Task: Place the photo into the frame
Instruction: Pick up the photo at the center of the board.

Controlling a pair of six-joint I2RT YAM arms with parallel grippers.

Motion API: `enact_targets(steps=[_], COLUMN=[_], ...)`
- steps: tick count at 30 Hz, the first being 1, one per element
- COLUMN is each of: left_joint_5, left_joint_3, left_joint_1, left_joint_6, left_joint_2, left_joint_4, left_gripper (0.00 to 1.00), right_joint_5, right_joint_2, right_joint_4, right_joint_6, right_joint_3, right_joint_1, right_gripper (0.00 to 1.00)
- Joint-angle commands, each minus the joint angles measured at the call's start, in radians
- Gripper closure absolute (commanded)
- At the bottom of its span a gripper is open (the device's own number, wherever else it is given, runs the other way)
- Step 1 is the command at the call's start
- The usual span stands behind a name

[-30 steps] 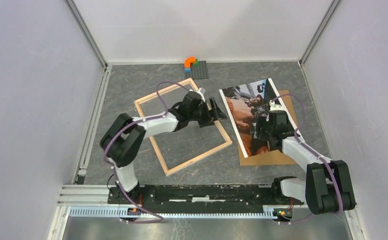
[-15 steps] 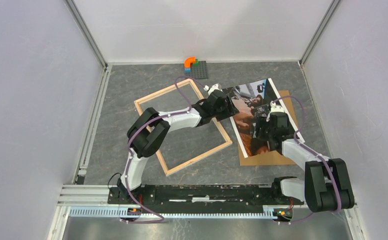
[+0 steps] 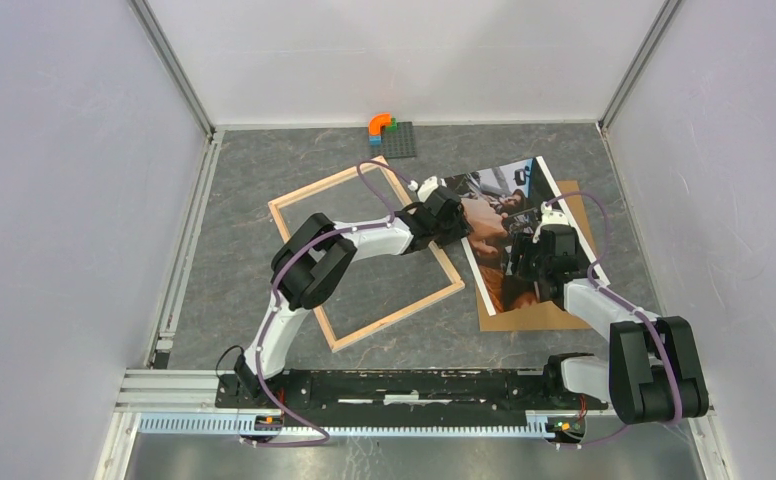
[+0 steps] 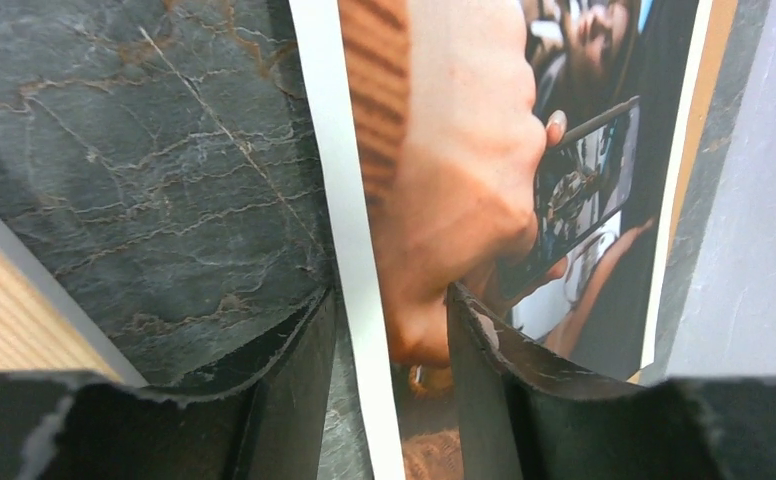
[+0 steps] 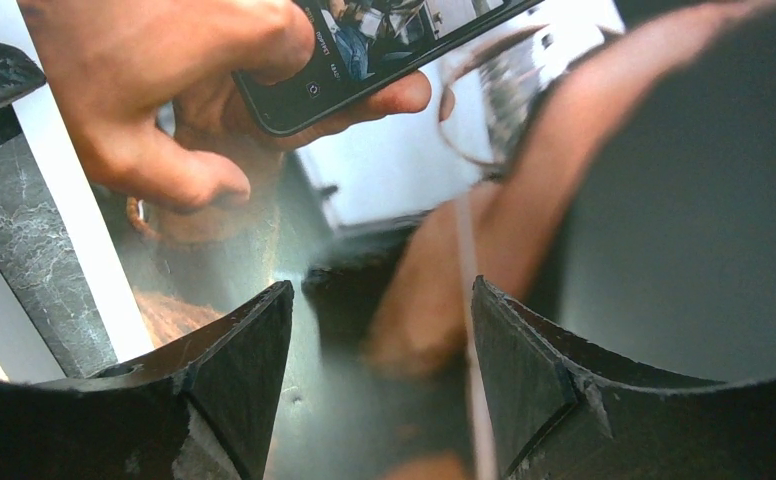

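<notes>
L hand (image 4: 389,300): spread, astride photo's (image 4: 444,150) white edge.
R hand (image 5: 379,290): spread, low over photo.
Frame (image 3: 324,184): left of L hand, flat on tabletop (image 3: 244,180).

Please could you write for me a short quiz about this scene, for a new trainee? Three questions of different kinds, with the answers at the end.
1. True or false: the photo already lies inside the frame.
2. The left end effector and the right end effector are both open. Which one has the photo's white margin between its fingers?
3. What lies directly under the photo?
A. the frame
B. the brown backing board
C. the right end effector

Key: 1. false; 2. the left; 3. B
</notes>
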Motion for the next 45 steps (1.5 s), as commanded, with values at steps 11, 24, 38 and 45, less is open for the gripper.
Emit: enact_targets(steps=[11, 24, 38, 45], left_joint_5=[0.028, 0.213, 0.276, 0.258], left_joint_3=[0.023, 0.009, -0.104, -0.15], left_joint_1=[0.01, 0.074, 0.097, 0.103], left_joint_6=[0.008, 0.023, -0.062, -0.083], left_joint_2=[-0.021, -0.163, -0.264, -0.307], left_joint_4=[0.038, -0.089, -0.063, -0.068], left_gripper=[0.96, 0.98, 0.98, 0.98], right_joint_5=[-0.055, 0.291, 0.828, 1.001], right_joint_2=[-0.011, -0.126, 0.03, 0.14], right_joint_4=[-0.014, -0.282, -0.522, -0.636], right_joint_6=[-0.064, -0.16, 0.097, 0.158], right_joint_3=[-0.009, 0.21, 0.396, 0.466], right_joint_1=[-0.001, 0.414, 0.865, 0.941], right_gripper=[0.27, 0.16, 0.3, 0.44])
